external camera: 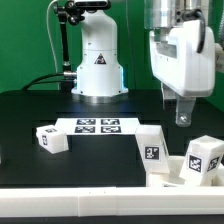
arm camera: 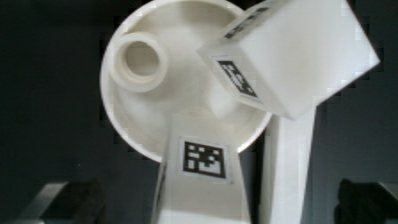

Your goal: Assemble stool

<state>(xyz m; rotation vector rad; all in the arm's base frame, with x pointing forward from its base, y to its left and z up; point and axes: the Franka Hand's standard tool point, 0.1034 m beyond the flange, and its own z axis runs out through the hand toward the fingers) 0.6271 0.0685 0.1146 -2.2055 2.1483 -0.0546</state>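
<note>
The round white seat [arm camera: 169, 100] lies in the upper middle of the wrist view, showing a raised socket [arm camera: 137, 57]. A blocky white leg [arm camera: 285, 55] with a marker lies over its rim. In the exterior view the seat [external camera: 168, 176] lies at the front right, with one leg [external camera: 150, 148] beside it and another leg [external camera: 205, 157] on its far side. A third leg [external camera: 52, 139] lies alone at the left. My gripper [external camera: 179, 112] hangs above the seat and legs, clear of them. Its dark fingers [arm camera: 68, 202] stand wide apart, open and empty.
The marker board [external camera: 98, 125] lies in the middle of the black table, in front of the arm's base [external camera: 97, 65]. A long white edge rail [external camera: 90, 191] runs along the front. A white strip [arm camera: 292, 175] runs beside the seat in the wrist view.
</note>
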